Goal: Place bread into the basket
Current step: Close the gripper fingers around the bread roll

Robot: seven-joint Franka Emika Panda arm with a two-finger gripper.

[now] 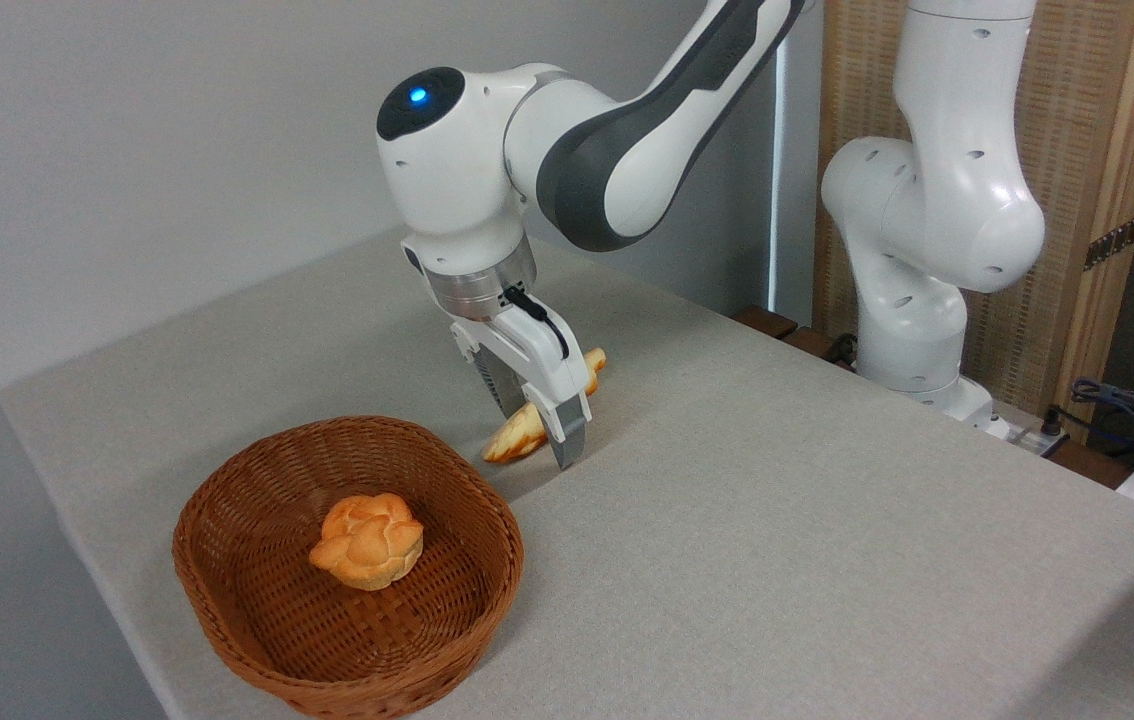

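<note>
Grey fabric-like covering spreads over the tabletop [777, 520], and from my remote seat I see the white arm [627, 140] bent down over its middle. My pincer [539, 425] is lowered onto the bread [517, 437], a long pale-golden pastry lying flat on the tabletop. One finger [570, 440] stands in front of the pastry and the other behind it, so the two are spread around its middle. I cannot tell whether they already press on it. One pointed end of the bread pokes out to the lower left, the other shows to the upper right past the pincer's white housing. The bread lies just beside the far right rim of the basket [227, 590], outside it. That woven reddish-brown basket sits near the front left edge of the tabletop. Inside it rests a small round orange bun [367, 540], roughly at the centre of the basket floor.
</note>
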